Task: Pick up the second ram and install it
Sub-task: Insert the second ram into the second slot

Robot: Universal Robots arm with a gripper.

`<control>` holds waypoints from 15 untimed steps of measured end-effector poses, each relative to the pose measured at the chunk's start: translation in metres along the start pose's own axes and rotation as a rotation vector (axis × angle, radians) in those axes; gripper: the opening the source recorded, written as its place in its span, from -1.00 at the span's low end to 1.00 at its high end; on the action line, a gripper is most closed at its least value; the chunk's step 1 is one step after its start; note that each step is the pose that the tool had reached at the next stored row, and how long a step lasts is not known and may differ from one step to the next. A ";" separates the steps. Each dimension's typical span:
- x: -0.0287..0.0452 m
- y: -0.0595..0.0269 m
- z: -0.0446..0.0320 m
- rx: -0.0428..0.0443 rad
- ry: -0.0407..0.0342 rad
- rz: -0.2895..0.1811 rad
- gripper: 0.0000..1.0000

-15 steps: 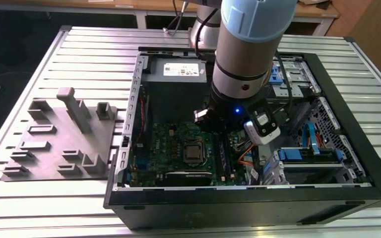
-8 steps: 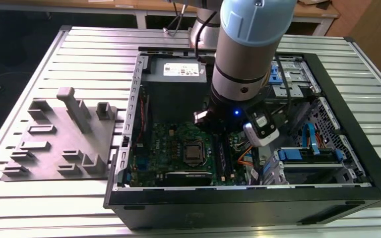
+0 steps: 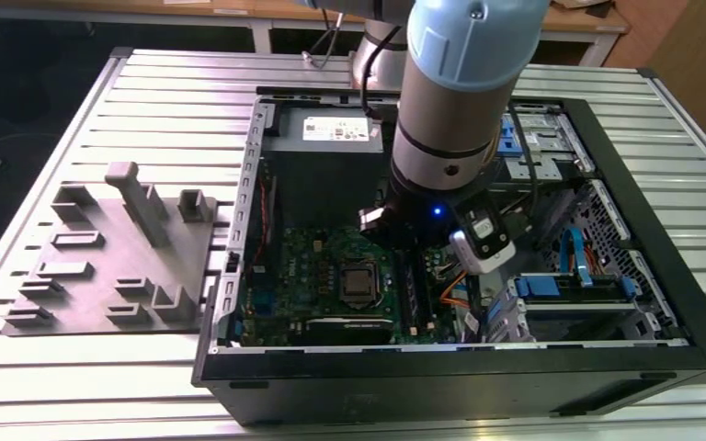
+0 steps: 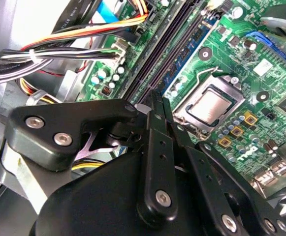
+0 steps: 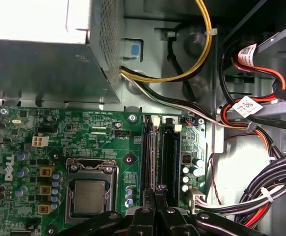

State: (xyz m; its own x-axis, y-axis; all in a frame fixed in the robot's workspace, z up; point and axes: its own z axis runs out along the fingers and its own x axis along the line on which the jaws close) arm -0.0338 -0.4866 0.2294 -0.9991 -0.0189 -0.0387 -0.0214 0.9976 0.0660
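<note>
The arm reaches down into an open PC case lying on the slatted counter. Its wrist sits over the board, just to the exterior view's right of the CPU. A grey fixture w/ upright blocks lies on the counter at the exterior view's left of the case, close by its side wall.

In both wrist views the end effector has its black fingers drawn together, no gap seen betw. the tips. The tips are low over the motherboard, at the slot rails.

In the second wrist view the ram stands on edge along the rails. It is blue-green w/ dark chips, on the side of the rails nearest the CPU socket, and its near end is just beside the fingertips. The tips don't nip its edge; can't tell whether they press on it or only sit next to it. Can't tell either if it's fully seated.

Cables (yellow, black, white, red) run from the PSU past the far end of the rails, apart from the end effector.
</note>
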 end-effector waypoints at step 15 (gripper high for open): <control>-0.0014 -0.0004 0.0044 0.0006 -0.0007 0.012 -0.83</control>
State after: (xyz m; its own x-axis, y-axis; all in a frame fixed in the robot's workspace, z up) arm -0.0322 -0.4867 0.2251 -0.9992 -0.0071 -0.0387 -0.0096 0.9978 0.0658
